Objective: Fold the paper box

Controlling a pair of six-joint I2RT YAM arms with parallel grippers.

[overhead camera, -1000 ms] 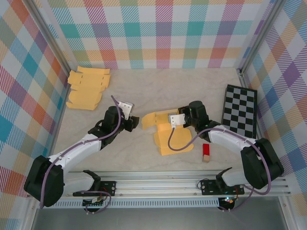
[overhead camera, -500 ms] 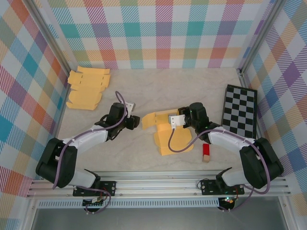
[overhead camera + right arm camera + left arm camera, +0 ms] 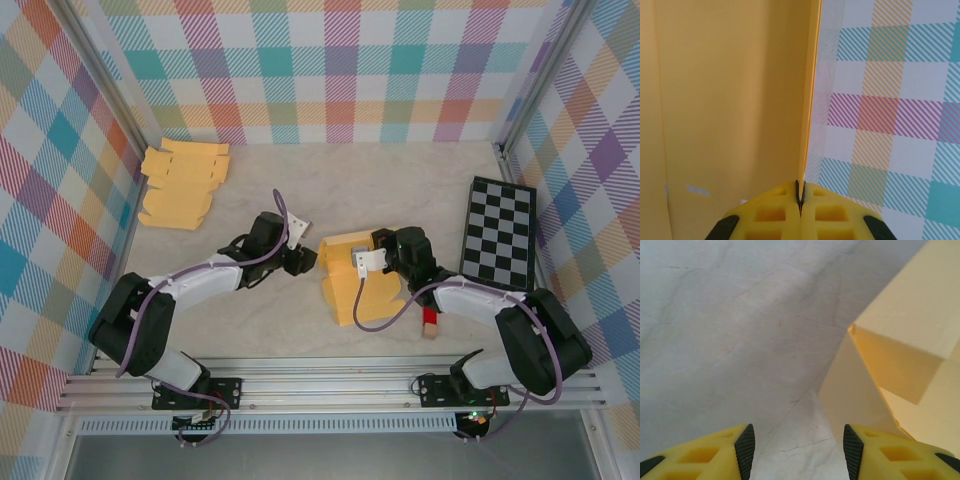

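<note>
- Red block lies nearest the arm bases, just right of the paper box, which sits mid-table between the two arms.
- On that box, the right gripper is clamped on a thin upright yellow panel, its fingers pressed together with only the sheet's edge between them.
- Over the last second the left gripper has swung in from the left and now sits just beside the box's left wall, fingers apart and holding nothing.
- The flap that splayed out leftward a second ago now stands folded in, so the box looks more compact. I judge one side raised, with more folds remaining.
- Whether the left fingertips touch the paper cannot be told, and the right wrist hides part of the box's right side.
- Further back, the checkerboard lies close to the right arm, and the stack of flat blanks lies well apart from both arms.
</note>
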